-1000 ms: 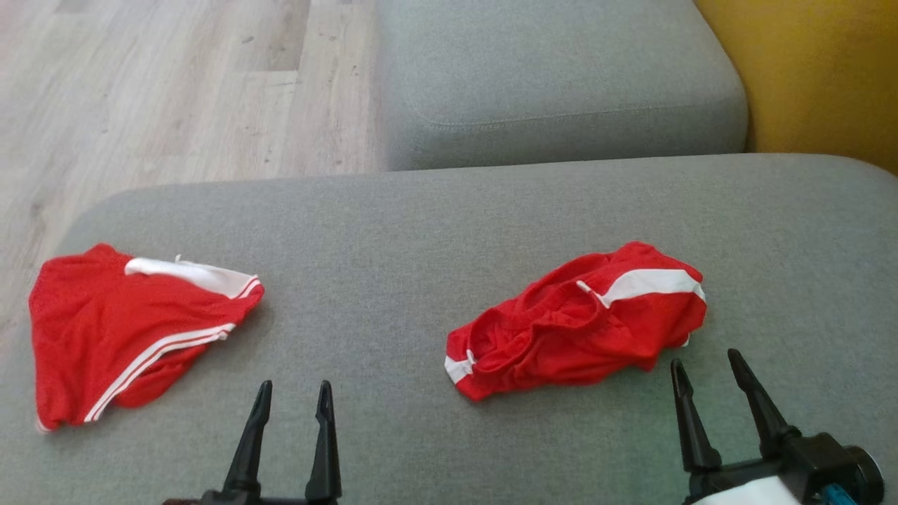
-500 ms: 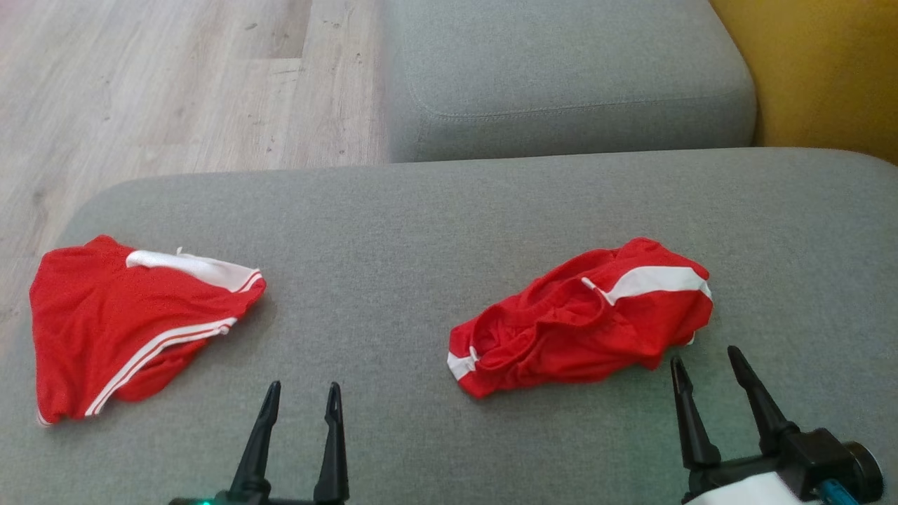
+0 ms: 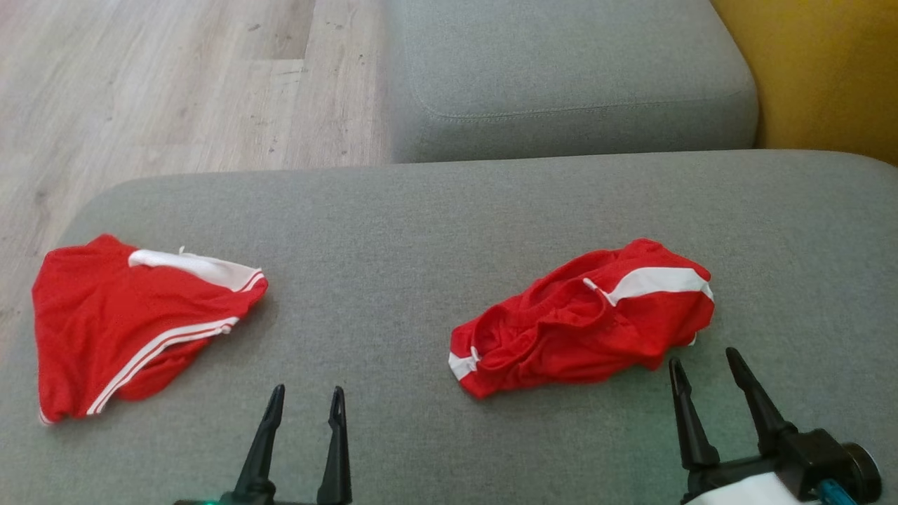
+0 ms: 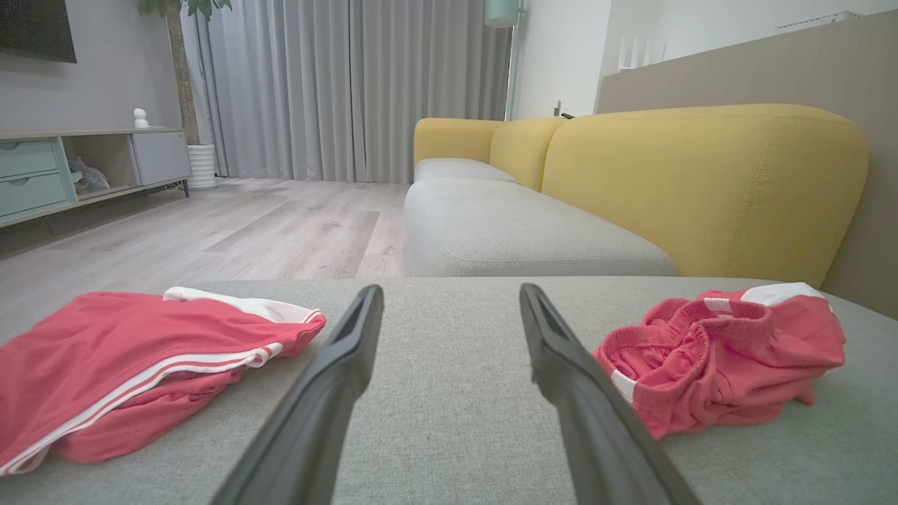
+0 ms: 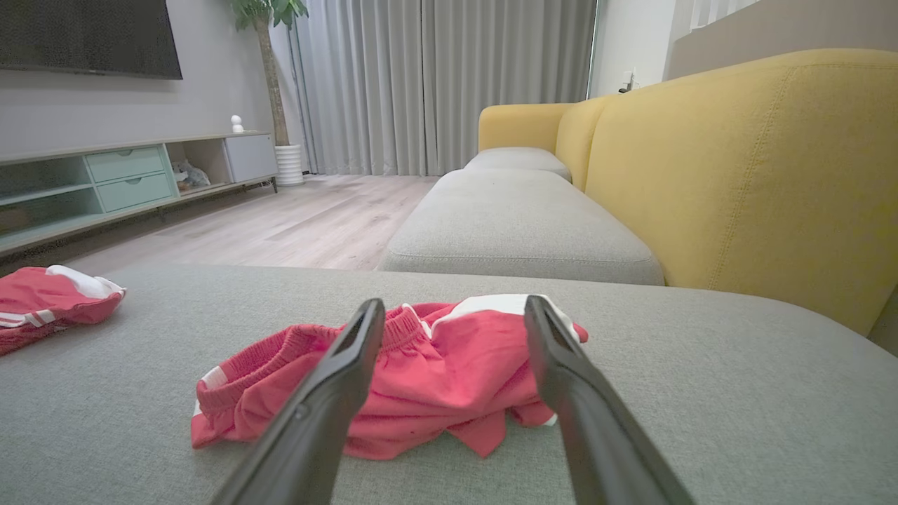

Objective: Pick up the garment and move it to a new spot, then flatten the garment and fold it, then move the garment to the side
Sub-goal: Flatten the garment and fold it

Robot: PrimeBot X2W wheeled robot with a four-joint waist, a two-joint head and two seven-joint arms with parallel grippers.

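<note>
At right centre of the head view, on the grey seat cushion [image 3: 421, 231], lie the crumpled red shorts [image 3: 582, 319], judged to be the garment to pick up. Their long axis runs from lower left to upper right of the frame. The elastic waistband gapes toward the upper left, and a broad white stripe crosses the upper-right end.

The right gripper [image 3: 704, 356] stands at lower right, its fingers spread and holding nothing, with the tips just short of the shorts' lower-right edge. In the right wrist view the cloth lies straight ahead, between the two fingers. The left gripper [image 3: 309, 388], at lower centre-left, also has its fingers parted and empty. It is well apart from the shorts, which lie to its upper right, so the right arm is the nearer.

A second pair of red shorts [image 3: 133, 330] lies flatter at far left. No brand, label or legible writing shows on either pair, only white stripes.
</note>
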